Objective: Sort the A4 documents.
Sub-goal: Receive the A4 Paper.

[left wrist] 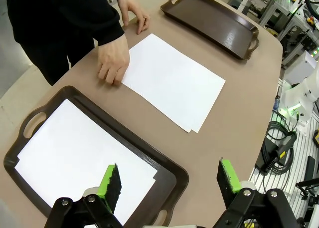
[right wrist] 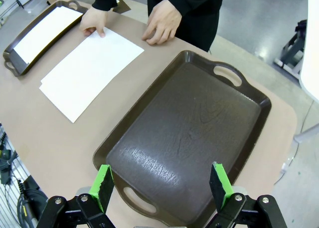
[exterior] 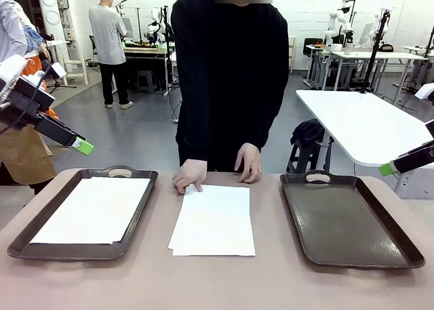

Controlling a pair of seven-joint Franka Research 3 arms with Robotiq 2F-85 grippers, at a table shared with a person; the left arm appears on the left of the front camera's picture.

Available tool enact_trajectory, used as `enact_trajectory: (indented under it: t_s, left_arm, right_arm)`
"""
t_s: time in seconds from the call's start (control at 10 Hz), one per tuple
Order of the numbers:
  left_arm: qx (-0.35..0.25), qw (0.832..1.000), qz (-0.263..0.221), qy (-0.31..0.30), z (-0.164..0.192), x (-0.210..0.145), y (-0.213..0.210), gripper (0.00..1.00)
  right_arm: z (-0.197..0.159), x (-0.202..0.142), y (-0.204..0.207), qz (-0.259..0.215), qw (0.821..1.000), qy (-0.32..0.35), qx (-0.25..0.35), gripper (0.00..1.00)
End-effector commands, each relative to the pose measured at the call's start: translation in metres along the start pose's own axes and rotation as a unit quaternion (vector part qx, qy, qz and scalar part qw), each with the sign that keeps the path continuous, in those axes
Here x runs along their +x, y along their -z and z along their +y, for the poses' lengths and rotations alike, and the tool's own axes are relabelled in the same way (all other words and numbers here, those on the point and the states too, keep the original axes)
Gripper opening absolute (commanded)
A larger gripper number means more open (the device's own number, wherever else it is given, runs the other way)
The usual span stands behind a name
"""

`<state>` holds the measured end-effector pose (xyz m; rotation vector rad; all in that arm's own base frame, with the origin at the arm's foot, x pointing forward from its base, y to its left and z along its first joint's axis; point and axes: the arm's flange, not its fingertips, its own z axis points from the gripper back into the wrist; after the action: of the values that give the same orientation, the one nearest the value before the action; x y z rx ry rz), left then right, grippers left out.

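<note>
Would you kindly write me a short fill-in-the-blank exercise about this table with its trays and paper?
The tray holding paper is on the robot's ____.
The other tray is ____.
The person's hand rests on the loose A4 sheets lying ____ the trays.
The left gripper and right gripper both stand ____.
Missing: left; empty; between; open.

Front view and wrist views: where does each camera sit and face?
Front view: fixed between the arms, facing the person in black across the tan table; left gripper and right gripper at the edges.
Left wrist view: above the dark brown plastic left tray of white A4 sheets, looking down past its green-padded fingers.
Right wrist view: above the dark brown right tray, looking down past its fingers.
Shared: both wrist views show the loose white A4 stack at the person's hand.
</note>
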<state>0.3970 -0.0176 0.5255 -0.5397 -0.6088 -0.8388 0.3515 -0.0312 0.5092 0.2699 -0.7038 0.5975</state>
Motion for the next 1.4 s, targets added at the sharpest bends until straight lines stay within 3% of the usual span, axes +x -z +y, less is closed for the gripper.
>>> enact_trajectory:
  t_s: [0.0,1.3]
  left_arm:
    - [-0.007,1.0,-0.008,0.003,0.0005,-0.0017,0.0008,1.0]
    - [-0.007,1.0,-0.008,0.003,0.0005,-0.0017,0.0008,1.0]
  right_arm:
    - [-0.0009,-0.0009,0.0024,-0.003,1.0,0.002,0.01,1.0]
    - [-0.0009,-0.0009,0.0024,-0.003,1.0,0.002,0.01,1.0]
